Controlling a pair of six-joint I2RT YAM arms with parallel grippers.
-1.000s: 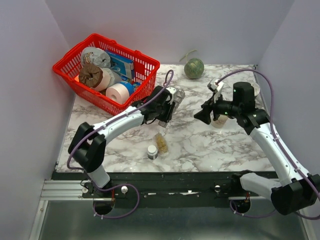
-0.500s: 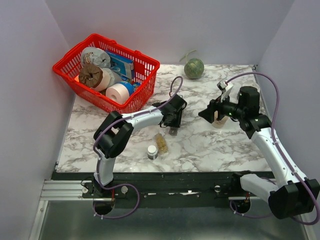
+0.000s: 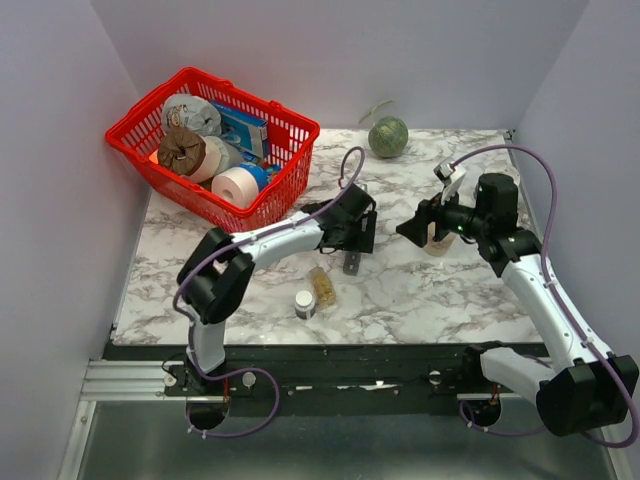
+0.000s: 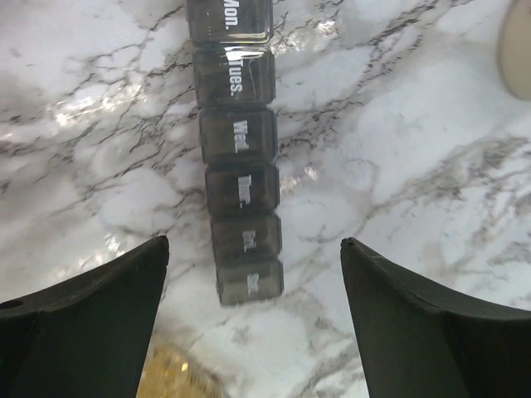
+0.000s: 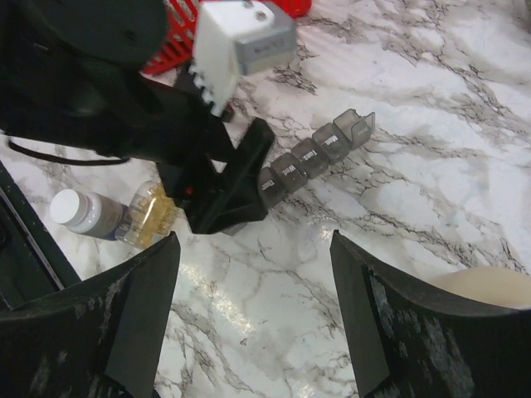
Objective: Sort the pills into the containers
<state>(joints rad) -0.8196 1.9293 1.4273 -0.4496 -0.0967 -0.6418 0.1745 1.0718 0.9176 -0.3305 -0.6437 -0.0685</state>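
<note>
Dark-grey plastic, day names printed in white: the containers (image 4: pixel 239 157) lie flat on the marble table (image 3: pixel 440 290) as one narrow strip near its middle. The left wrist view reads Mon. through Sat. along the row. The six lids seen there look shut.

The left gripper (image 4: pixel 253 249) hangs over the strip's middle part. Its two black fingers (image 4: pixel 99 307) are spread wide on either side of the strip and touch nothing, so it has nothing in its grasp. From above, that gripper and its arm cover most of the strip, and only the near end shows below them.

The pills (image 3: pixel 322 286) sit as tan-yellow pieces inside a small clear vial lying on its side. It rests just off the strip's near end, toward the arms' bases. A dark white-capped bottle (image 3: pixel 304 303) stands just beside the vial.

The right gripper (image 3: pixel 410 228) is held above the marble to the right of the strip, facing the left one, with its fingers (image 5: pixel 124 315) parted and nothing between them. A beige bottle (image 3: pixel 437 243) stands just behind it.

A red wire basket (image 3: pixel 230 210) holding rolls and packets fills the far left corner. A green, melon-like ball (image 3: pixel 388 136) rests at the back edge.
</note>
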